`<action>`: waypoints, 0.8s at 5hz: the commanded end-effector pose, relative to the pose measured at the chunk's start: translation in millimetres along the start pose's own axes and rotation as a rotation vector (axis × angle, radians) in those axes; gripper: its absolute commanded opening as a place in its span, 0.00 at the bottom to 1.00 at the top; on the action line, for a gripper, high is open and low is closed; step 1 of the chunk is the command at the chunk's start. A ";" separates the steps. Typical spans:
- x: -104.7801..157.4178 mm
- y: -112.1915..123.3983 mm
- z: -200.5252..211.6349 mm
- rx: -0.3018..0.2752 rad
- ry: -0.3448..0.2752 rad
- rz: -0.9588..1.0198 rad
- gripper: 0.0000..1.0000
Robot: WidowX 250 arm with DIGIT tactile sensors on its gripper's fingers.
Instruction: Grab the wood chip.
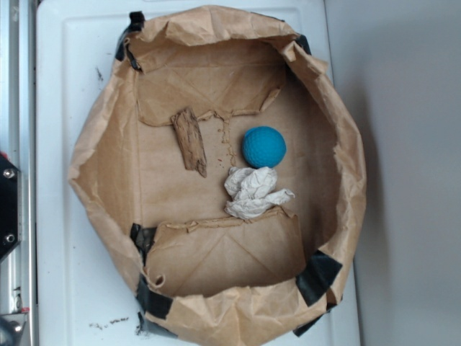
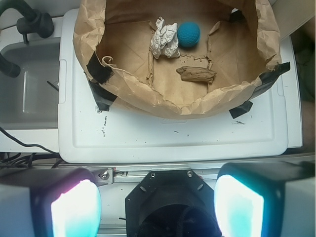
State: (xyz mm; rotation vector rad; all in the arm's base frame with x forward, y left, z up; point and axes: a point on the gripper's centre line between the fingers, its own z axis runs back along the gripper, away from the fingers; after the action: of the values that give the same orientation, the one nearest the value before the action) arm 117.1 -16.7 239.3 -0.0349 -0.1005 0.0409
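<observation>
Flat brown wood chip (image 2: 196, 74) on floor of brown paper tray (image 2: 168, 106), far and slightly right of gripper (image 2: 158, 205); long axis left-right; fingers apart, empty.

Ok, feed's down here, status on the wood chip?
Gripper open, outside the bag. Wood chip flat on bag floor, untouched. Ball and paper wad nearby, clear.

From my seat the gripper (image 2: 157, 207) is cropped by the wrist view's bottom edge: only two glowing, blurred finger pads (image 2: 75, 210) show. In the exterior view I can't see it at all. The paper bag's (image 2: 163, 101) far rim is cut off at the top of the wrist view. The dark specks on the white lid (image 1: 72, 288) near the bag are too small to identify.
</observation>
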 end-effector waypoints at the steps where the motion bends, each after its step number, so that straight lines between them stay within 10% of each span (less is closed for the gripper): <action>1: 0.0 0.0 0.0 0.000 0.000 0.000 1.00; 2: 48.1 -7.9 -18.6 -0.086 -0.050 0.248 1.00; 4: 109.2 -4.2 -59.3 -0.051 -0.051 0.503 1.00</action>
State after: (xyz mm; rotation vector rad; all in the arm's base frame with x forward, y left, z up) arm 226.1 -22.1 179.1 -0.0938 -0.0932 0.5351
